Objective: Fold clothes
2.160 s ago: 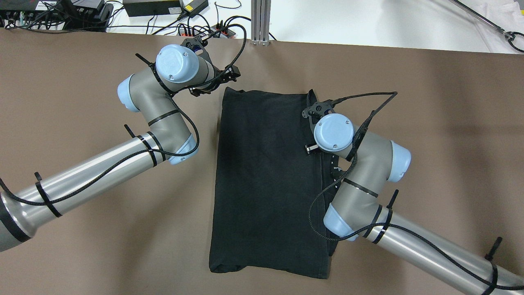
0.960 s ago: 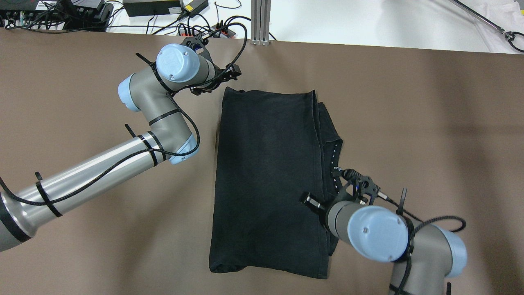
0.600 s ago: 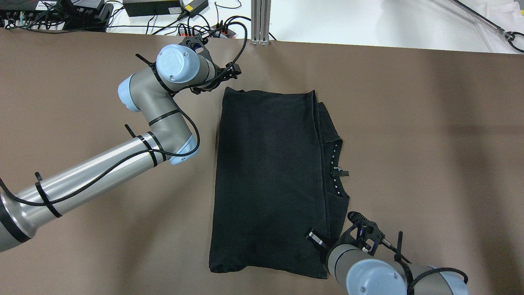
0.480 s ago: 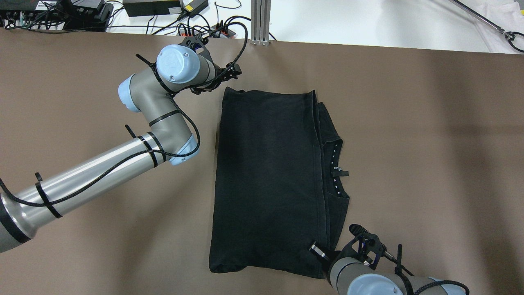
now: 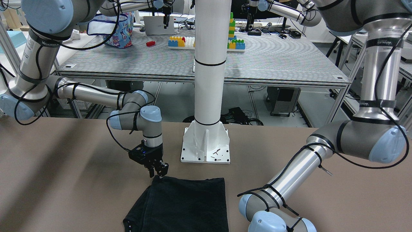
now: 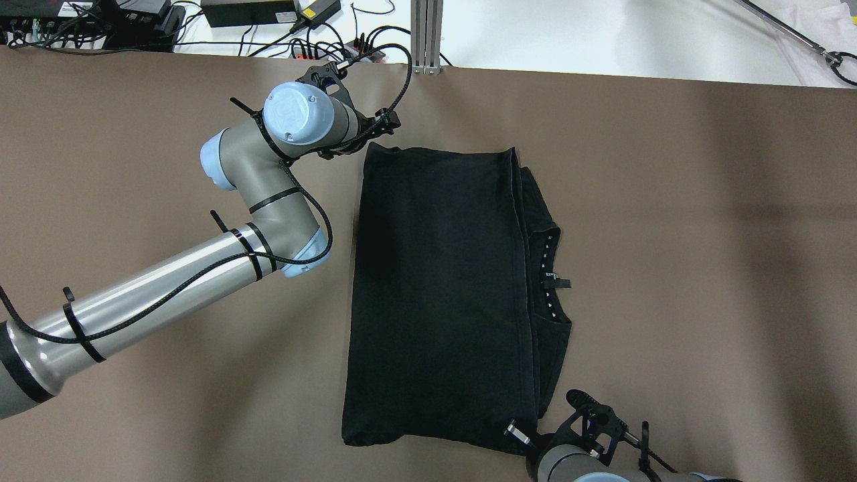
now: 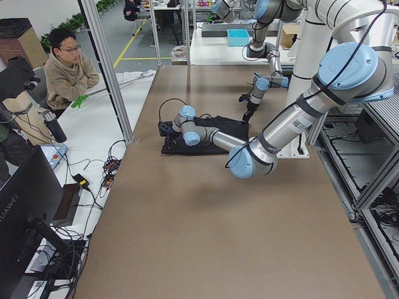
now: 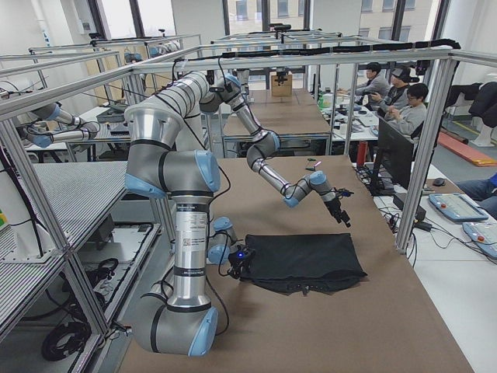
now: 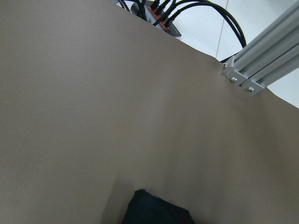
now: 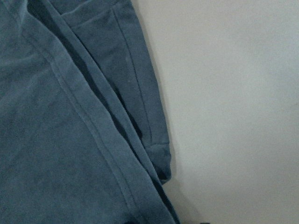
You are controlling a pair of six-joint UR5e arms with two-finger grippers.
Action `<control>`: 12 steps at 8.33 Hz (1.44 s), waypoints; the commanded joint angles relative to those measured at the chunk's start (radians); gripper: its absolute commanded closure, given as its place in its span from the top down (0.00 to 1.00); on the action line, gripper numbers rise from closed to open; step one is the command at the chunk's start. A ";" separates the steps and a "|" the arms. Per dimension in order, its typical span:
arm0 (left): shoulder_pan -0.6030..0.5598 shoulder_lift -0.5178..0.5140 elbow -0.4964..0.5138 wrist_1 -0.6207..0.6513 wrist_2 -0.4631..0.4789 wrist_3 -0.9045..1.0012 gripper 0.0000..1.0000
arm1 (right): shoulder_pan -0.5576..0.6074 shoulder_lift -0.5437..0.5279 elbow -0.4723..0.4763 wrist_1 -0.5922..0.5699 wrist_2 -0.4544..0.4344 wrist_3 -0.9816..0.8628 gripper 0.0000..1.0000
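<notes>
The black garment (image 6: 442,294) lies folded flat on the brown table (image 6: 703,234), a narrower layer with the collar (image 6: 550,268) sticking out on its right. It also shows in the front view (image 5: 186,203). My right gripper (image 5: 157,172) hangs over its near right corner with the fingers slightly apart and nothing in them. The right wrist view shows that hemmed corner (image 10: 156,161). My left gripper (image 7: 166,129) is at the far left corner, under its wrist (image 6: 298,120); it is open. The left wrist view shows only the corner's tip (image 9: 156,210).
A white pole on a base plate (image 5: 206,145) stands just behind the garment's near edge. An aluminium post (image 6: 426,40) and a power strip with cables (image 6: 335,50) sit at the far edge. A seated person (image 7: 68,68) is beside the table.
My right arm has drawn back along the garment's right edge from the far right corner to the near right corner, uncovering the collar layer. My left arm has shifted slightly right.
</notes>
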 commanded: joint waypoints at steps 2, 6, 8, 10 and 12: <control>0.013 0.002 -0.011 0.002 0.005 -0.001 1.00 | 0.073 0.006 -0.022 0.005 0.010 -0.064 0.51; 0.013 -0.002 -0.008 0.003 0.005 -0.001 1.00 | 0.079 0.007 -0.039 0.005 0.006 -0.075 0.51; 0.015 -0.002 -0.008 0.003 0.003 -0.001 1.00 | 0.072 0.004 -0.042 0.005 0.005 -0.066 0.51; 0.016 -0.003 -0.008 0.003 0.005 -0.001 1.00 | 0.069 0.001 -0.040 0.005 0.002 -0.059 0.50; 0.016 -0.004 -0.010 0.003 0.005 -0.001 1.00 | 0.062 0.001 -0.040 0.005 0.000 -0.057 0.44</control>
